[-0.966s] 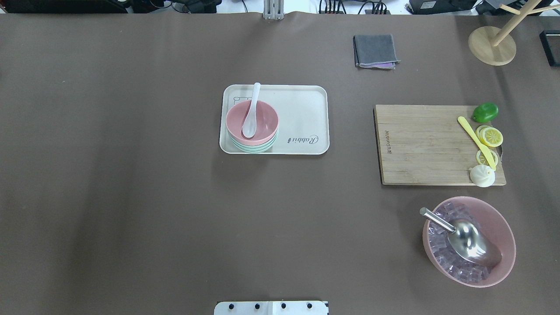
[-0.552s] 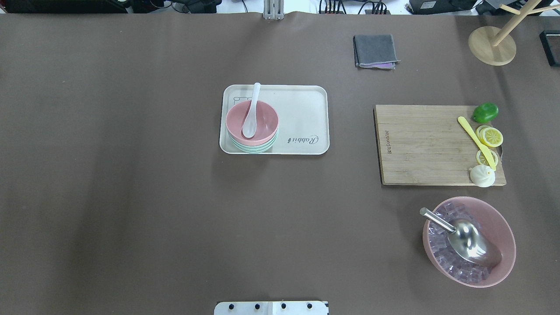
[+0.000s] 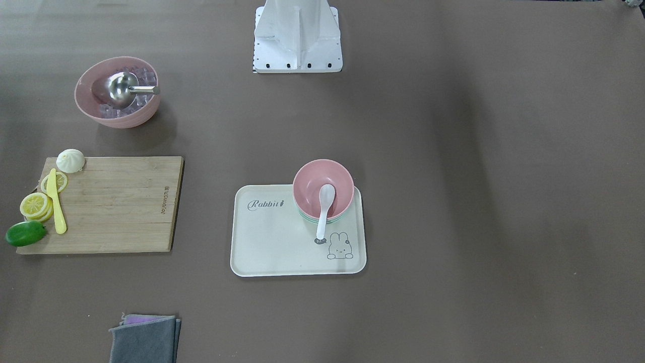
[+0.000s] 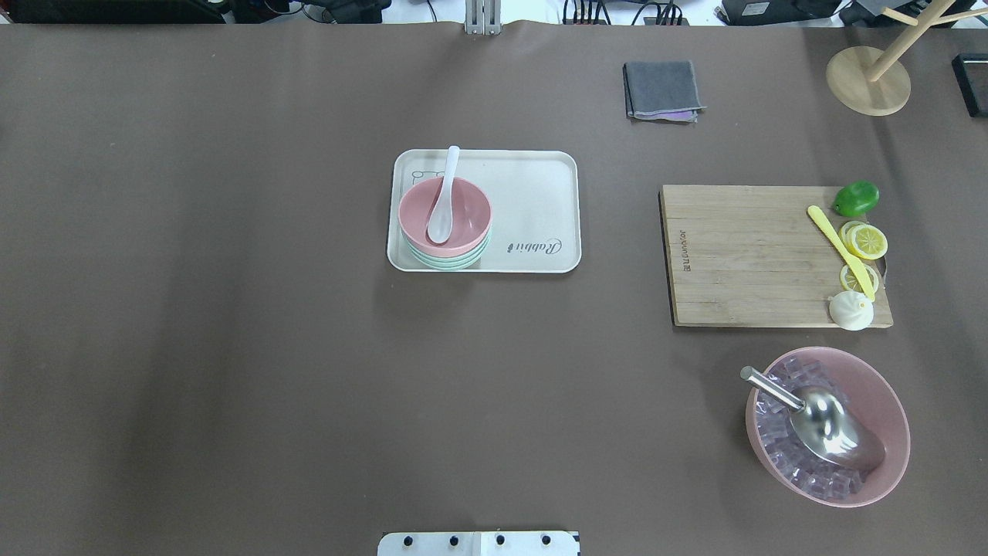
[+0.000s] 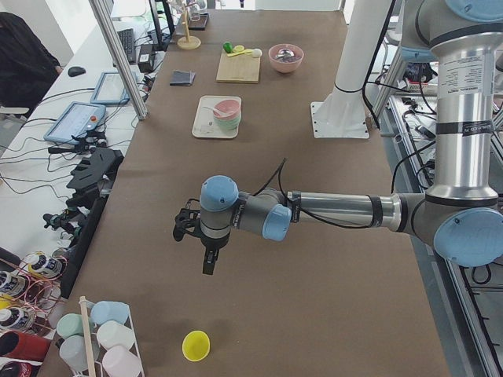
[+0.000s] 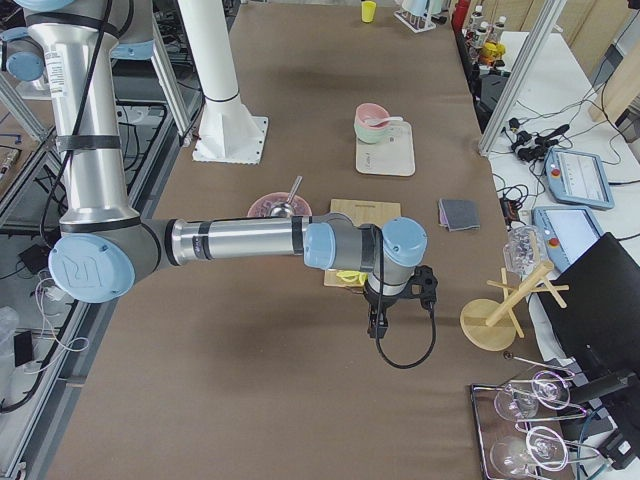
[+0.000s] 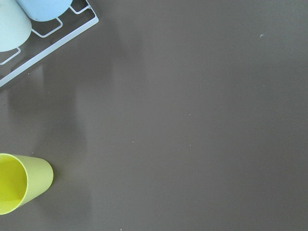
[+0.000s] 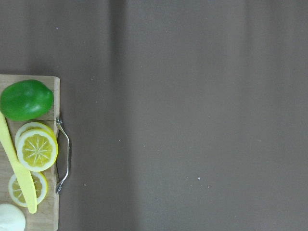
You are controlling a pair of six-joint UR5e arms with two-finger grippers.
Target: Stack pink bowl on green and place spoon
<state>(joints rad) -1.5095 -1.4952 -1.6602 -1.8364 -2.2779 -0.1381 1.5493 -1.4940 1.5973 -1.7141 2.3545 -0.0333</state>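
The pink bowl (image 4: 465, 214) sits stacked on the green bowls (image 4: 448, 263) at the left end of the cream tray (image 4: 532, 193). The white spoon (image 4: 444, 202) lies in the pink bowl with its handle over the far rim. The front-facing view shows the same: the pink bowl (image 3: 311, 176), the spoon (image 3: 324, 206), the tray (image 3: 277, 242). My left gripper (image 5: 206, 263) hangs over bare table far from the tray. My right gripper (image 6: 378, 325) hangs near the cutting board's end. Both show only in the side views, so I cannot tell if they are open or shut.
A wooden cutting board (image 4: 741, 255) with a lime (image 4: 855, 198), lemon slices, a yellow knife and a bun lies right of the tray. A large pink bowl (image 4: 880, 394) holds ice cubes and a metal scoop. A grey cloth (image 4: 662, 90) lies at the back. A yellow cup (image 7: 19, 183) stands under my left wrist.
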